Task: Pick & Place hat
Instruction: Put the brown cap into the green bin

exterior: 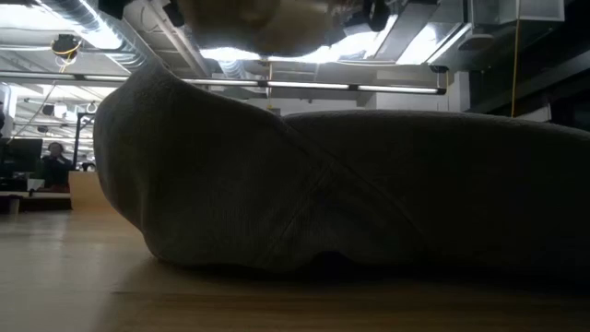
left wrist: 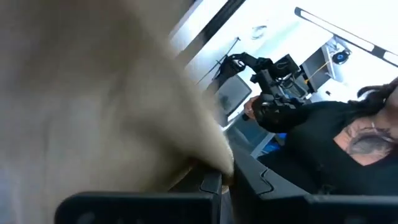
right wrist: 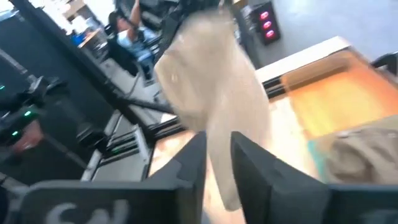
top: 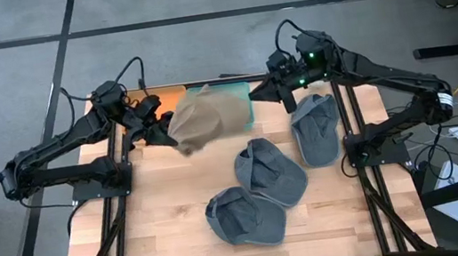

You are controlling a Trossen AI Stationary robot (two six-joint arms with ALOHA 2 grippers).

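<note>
A tan hat [top: 207, 118] hangs lifted over the table's far middle, held by my left gripper alone. My left gripper [top: 163, 128] is shut on its left side, my right gripper [top: 254, 96] slightly open by its right side. In the left wrist view the tan cloth [left wrist: 93, 99] fills most of the picture. In the right wrist view the hat [right wrist: 208, 81] runs away from the fingers. Three grey hats [top: 269, 172] [top: 243, 217] [top: 316, 127] lie flat on the wood. The low view shows only the tan hat's underside [exterior: 249, 18] above a grey hat [exterior: 350, 194]. My left gripper [left wrist: 217, 182] pinches the tan hat's left edge [left wrist: 208, 155], coming level from the table's left; the cloth itself hides the exact part. My right gripper [right wrist: 217, 165] points empty at the hat's right edge [right wrist: 219, 146], from the table's right. The hat is lifted clear.
A teal bin [top: 239, 86] sits under the lifted hat at the far edge, beside an orange patch [top: 171, 89]. The right wrist view shows another tan cloth [right wrist: 364, 155] lying in the teal bin. Bare wood lies at the table's near left [top: 148, 220]. A person shows beyond the table [left wrist: 348, 143].
</note>
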